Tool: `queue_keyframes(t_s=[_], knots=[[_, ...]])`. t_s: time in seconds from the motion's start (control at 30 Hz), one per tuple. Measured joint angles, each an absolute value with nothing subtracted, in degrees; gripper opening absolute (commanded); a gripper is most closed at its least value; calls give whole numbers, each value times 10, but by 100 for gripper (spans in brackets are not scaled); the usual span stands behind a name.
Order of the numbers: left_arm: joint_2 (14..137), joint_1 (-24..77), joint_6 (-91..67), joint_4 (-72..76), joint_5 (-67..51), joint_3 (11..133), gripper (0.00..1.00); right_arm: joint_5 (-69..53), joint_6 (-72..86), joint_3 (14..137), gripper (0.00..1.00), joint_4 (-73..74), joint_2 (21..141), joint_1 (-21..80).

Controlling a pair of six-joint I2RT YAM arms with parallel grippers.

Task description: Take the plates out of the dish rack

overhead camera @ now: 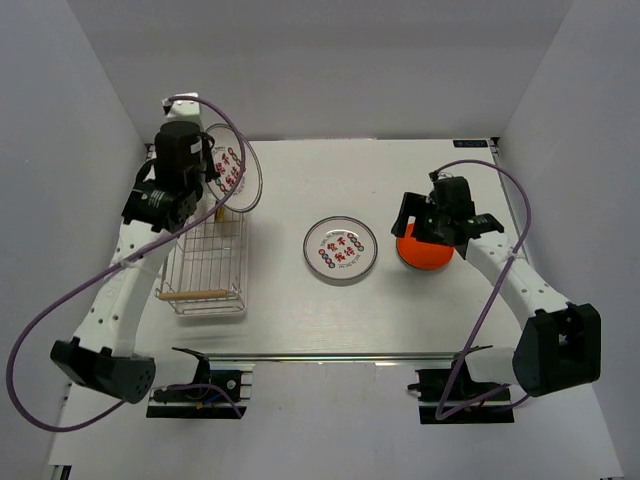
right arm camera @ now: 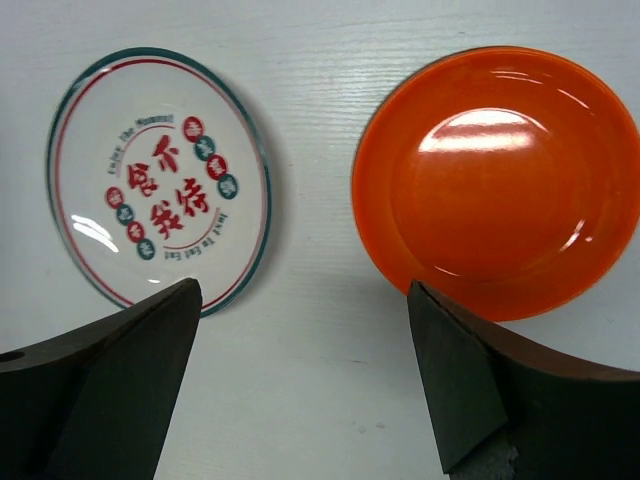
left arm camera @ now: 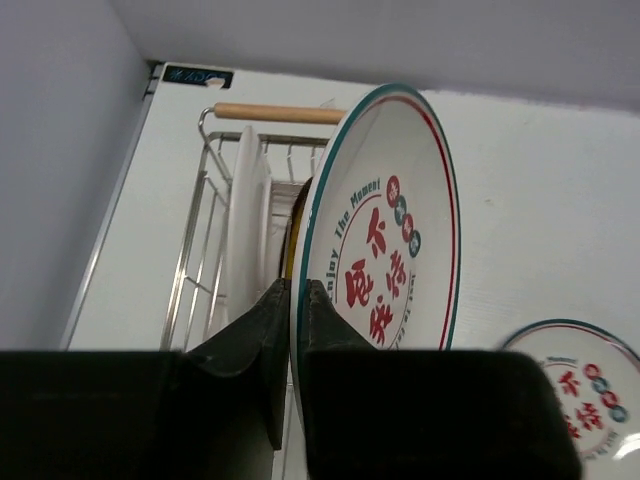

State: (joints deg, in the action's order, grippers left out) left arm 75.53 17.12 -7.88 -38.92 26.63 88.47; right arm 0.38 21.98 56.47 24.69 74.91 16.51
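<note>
Left wrist view: the left gripper (left arm camera: 295, 300) has its jaws nearly closed, pinching the lower rim of a teal-rimmed white plate (left arm camera: 385, 230) with a thin red ring and red characters ringed by red and teal dots. This plate stands on edge, tilted, at the far end of the dish rack (left arm camera: 205, 235), a silver wire basket with a wooden handle (left arm camera: 275, 112) at its far end. Whether its bottom edge is clear of the wires cannot be told. In the rack beside it stand a white plate (left arm camera: 245, 215) and the edge of a yellow-brown plate (left arm camera: 291, 225).

On the table (overhead camera: 300, 180), right of the rack, a matching plate (overhead camera: 340, 248) lies flat, and an orange plate (overhead camera: 425, 252) lies further right. The right gripper (right arm camera: 300, 380) hangs above the orange plate with jaws spread wide, holding nothing.
</note>
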Motion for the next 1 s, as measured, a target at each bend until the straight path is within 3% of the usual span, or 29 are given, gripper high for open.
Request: queue_keyframes(t_s=[0.3,0.53,0.73,0.83,0.93,1.0], knots=[[624,172,-131,-296,38,780,0,-163,217,565,89,150,716,164],[670,175,-192,-202,-190,677,0,-331,271,546,89,10,712,164],[692,175,-231,-153,-280,621,0,-429,326,525,88,-74,729,164],[692,175,-247,-123,-309,610,0,-456,341,517,84,-98,743,165],[691,175,-260,-92,-333,604,0,-477,350,508,72,-106,754,166],[691,175,-267,-77,-343,602,0,-486,355,507,50,-108,762,167]])
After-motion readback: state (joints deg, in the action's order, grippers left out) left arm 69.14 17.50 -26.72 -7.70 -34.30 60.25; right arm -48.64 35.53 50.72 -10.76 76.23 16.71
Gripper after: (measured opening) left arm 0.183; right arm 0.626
